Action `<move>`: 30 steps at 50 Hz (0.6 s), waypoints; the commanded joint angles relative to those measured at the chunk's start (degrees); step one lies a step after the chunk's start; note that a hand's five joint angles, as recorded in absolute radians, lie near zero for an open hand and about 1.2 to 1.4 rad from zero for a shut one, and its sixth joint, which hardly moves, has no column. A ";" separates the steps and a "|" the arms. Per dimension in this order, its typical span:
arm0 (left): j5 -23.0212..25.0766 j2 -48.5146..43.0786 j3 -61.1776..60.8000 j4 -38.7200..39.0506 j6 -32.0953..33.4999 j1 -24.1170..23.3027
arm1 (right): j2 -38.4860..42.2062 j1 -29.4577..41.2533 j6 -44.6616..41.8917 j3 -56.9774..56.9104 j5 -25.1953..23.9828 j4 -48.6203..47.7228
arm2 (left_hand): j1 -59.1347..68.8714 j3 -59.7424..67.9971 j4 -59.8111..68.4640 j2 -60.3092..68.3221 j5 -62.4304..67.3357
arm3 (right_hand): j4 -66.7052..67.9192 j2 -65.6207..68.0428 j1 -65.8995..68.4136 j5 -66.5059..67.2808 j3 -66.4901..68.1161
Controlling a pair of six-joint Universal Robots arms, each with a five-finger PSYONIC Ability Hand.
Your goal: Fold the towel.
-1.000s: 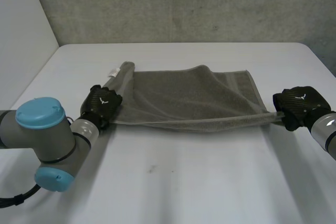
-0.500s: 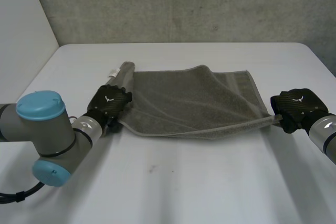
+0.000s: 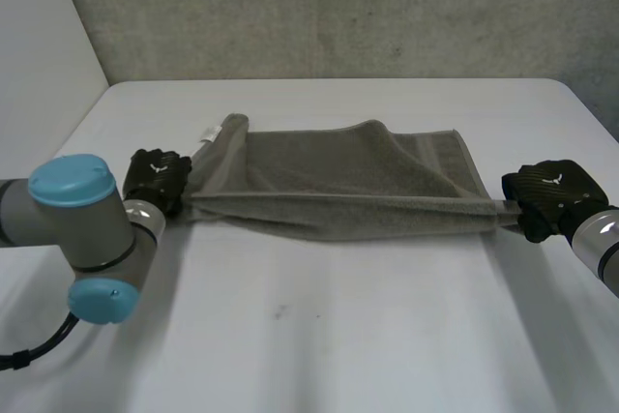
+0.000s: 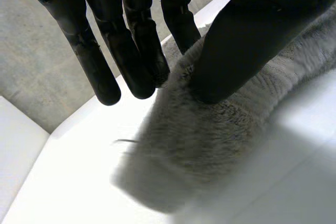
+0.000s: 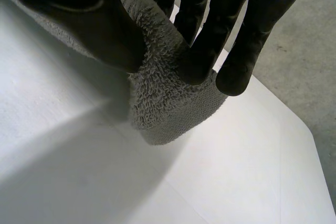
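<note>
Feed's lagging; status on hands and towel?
Left robot hand pinches towel at left end. Right robot hand pinches right end. Front edge taut; nothing blocking.

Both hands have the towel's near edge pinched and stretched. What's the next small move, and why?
Probably draw the left hand further out to the left while the right hand holds still. The left hand and right hand each pinch a near corner of the towel, the held edge runs taut between them, and the rest lies on the table beyond, so stretching that edge should ready it for the fold.
</note>
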 commanded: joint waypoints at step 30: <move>4.02 49.89 -33.35 -18.31 26.44 1.67 | -21.35 -7.45 -16.13 0.31 -6.25 31.47 | 15.49 15.05 14.96 14.95 15.41 | 2.99 3.56 3.47 2.61 4.31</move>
